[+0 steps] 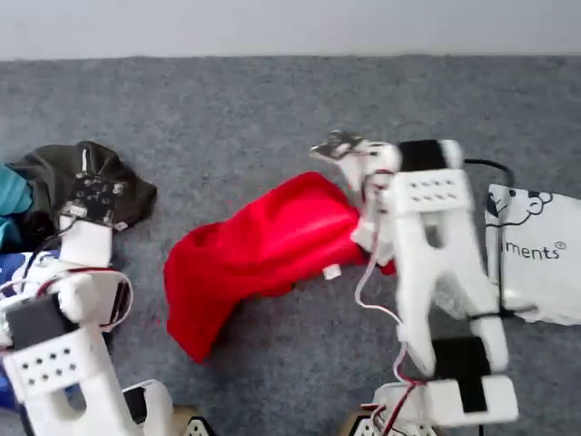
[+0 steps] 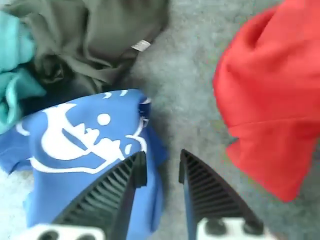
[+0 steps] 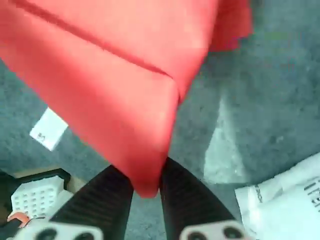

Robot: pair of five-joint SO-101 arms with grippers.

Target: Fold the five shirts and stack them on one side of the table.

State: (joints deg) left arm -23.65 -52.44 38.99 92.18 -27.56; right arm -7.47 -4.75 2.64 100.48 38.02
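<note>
Grips a folded corner of the red shirt [image 3: 115,85] in the right claw [image 3: 146,182], both fingers [image 3: 107,195] pressed onto the cloth, a small white tag [image 3: 48,129] sticking out of the fabric close by. From the high view, finds that shirt bunched across the middle of the grey table [image 1: 227,118], running from about 7 o'clock up towards 2 o'clock, its upper end at the right arm [image 1: 436,245]. Holds the left claw [image 2: 160,167] slightly parted with nothing in the gap, above bare table and just beside the blue shirt [image 2: 85,150] with its white print. Shows a loose heap at 9 o'clock of the table: olive shirt [image 1: 54,173] farthest back, teal shirt [image 1: 11,191] against it at the edge, blue one nearest the left arm [image 1: 64,345], all touching. Has a white plastic bag [image 1: 536,259] with dark print lying at 3 o'clock, just beside the right arm
</note>
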